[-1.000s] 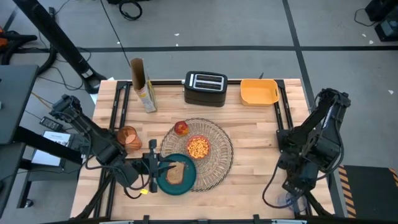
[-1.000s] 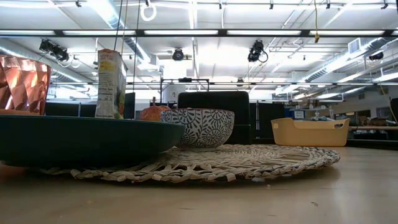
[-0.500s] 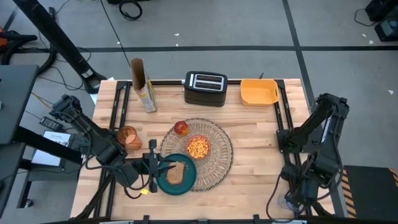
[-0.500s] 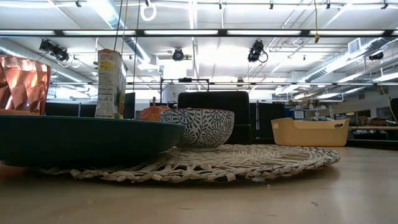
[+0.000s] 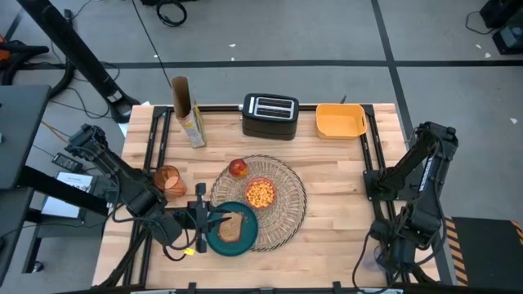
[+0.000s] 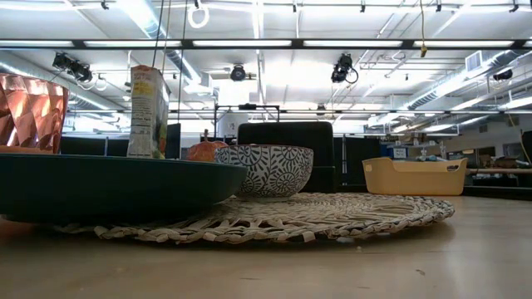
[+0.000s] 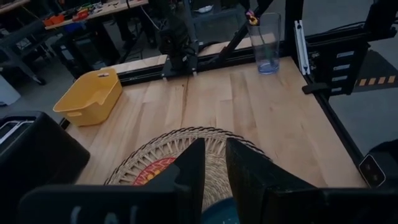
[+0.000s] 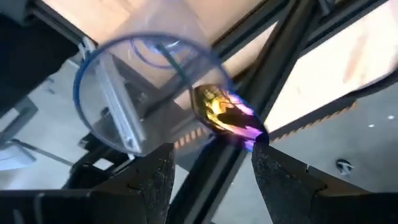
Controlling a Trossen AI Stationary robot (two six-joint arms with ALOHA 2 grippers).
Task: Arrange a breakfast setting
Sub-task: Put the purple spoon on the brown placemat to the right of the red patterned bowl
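The woven placemat [image 5: 288, 214] carries the bowl [image 5: 261, 193], the apple [image 5: 238, 168] and the dark teal plate [image 5: 245, 242]; the toast slice [image 5: 231, 228] lies on the plate. The orange cup [image 5: 169, 180] stands left of the mat. My left gripper [image 5: 214, 219] hangs at the plate's left rim, its fingers [image 7: 189, 171] a narrow gap apart with nothing between them. My right gripper [image 8: 211, 180] is open above a clear glass [image 8: 140, 93] at the table's near right corner. The spoon [image 8: 225, 115] stands in that glass, its shiny end up before the fingers.
The black toaster [image 5: 269, 116] and the yellow bin [image 5: 340, 120] stand along the far edge, with a tall carton [image 5: 189, 124] at the far left. Dark frame rails [image 5: 369, 147] run along the table's sides. Bare wood lies right of the mat.
My right gripper has sunk and moved toward the table's near right corner, tipping further downward over the glass. My left gripper and the things on the mat have kept still.
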